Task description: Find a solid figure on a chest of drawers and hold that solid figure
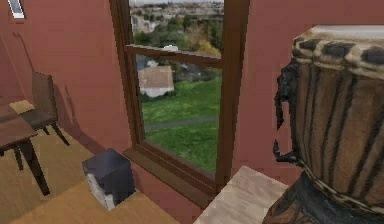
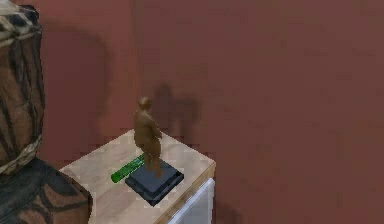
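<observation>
1. The solid figure (image 2: 149, 130) is a small brown statue of a standing person. It stands upright on a dark square base (image 2: 153, 184), low and middle in the arm side view.
2. The base rests on the light wood top of the chest of drawers (image 2: 190, 162), close to the top's near edge. The chest's front is white and shows at the bottom of that view, to the right of the base.
3. A thin bright green stick-like thing (image 2: 128, 170) lies flat on the same top, just left of the base. Whether it touches the base cannot be told.
4. A big drum (image 2: 18, 90) with a patterned brown body and a dark foot stands on the left end of the chest, well left of the figure.
5. Behind the figure is a plain red wall (image 2: 280, 80).
6. In the forward view the same drum (image 1: 335, 110) stands at the right, with a corner of the light wood top (image 1: 245, 195) below and to its left.
7. A tall window (image 1: 180, 90) in a dark wooden frame sits in the middle. It looks out on grass, trees and houses.
8. A small dark box (image 1: 110, 175) stands on the wooden floor below the window's left side.
9. At the far left stand a brown chair (image 1: 45, 100) and part of a dark wooden table (image 1: 15, 135).
10. The state of the claw cannot be told.
</observation>
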### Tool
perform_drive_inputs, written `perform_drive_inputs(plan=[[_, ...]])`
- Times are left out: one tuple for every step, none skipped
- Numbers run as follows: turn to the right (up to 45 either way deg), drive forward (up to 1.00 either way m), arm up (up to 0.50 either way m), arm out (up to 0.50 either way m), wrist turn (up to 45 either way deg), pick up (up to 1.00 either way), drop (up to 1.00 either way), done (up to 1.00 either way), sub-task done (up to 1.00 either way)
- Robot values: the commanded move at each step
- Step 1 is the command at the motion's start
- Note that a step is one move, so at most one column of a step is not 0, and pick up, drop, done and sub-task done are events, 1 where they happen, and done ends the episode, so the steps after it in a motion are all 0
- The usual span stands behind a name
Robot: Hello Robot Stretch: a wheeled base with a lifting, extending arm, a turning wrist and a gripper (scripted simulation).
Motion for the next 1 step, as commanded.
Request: perform_drive_inputs(plan=[[0.0, 0.0, 0.38, 0.0, 0.0, 0.0, 0.0, 0.0, 0.0]])
